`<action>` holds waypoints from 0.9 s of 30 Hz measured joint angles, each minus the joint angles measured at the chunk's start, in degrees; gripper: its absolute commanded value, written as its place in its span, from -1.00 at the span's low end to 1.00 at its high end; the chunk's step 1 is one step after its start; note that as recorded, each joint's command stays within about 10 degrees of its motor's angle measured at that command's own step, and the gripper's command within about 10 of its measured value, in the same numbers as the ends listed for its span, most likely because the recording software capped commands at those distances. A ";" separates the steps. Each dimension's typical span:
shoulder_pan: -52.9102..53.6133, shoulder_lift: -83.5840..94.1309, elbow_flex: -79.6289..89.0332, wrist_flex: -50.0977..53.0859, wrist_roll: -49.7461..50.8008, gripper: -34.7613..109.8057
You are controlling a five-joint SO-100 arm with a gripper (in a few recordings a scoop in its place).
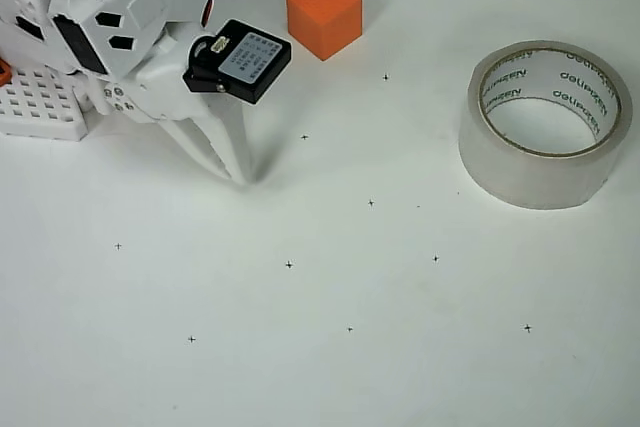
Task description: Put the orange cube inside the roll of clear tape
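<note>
Claw (238,173) looks pressed shut, empty, near the orange cube (324,13). Cube seems light, stiff, matte; best pinched across opposite flat faces, then dropped into the tape roll (546,123).

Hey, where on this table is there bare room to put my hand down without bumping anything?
The whole lower half of the table is bare, below the gripper and the roll of clear tape. A narrower bare strip lies between the orange cube and the tape. The top left is crowded: the arm and a white perforated block.
</note>
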 measured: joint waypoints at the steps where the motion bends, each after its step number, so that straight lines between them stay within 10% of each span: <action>1: 0.00 0.70 0.18 0.09 0.00 -0.52; 27: -9.84 7.47 -9.32 2.20 29.36 -0.52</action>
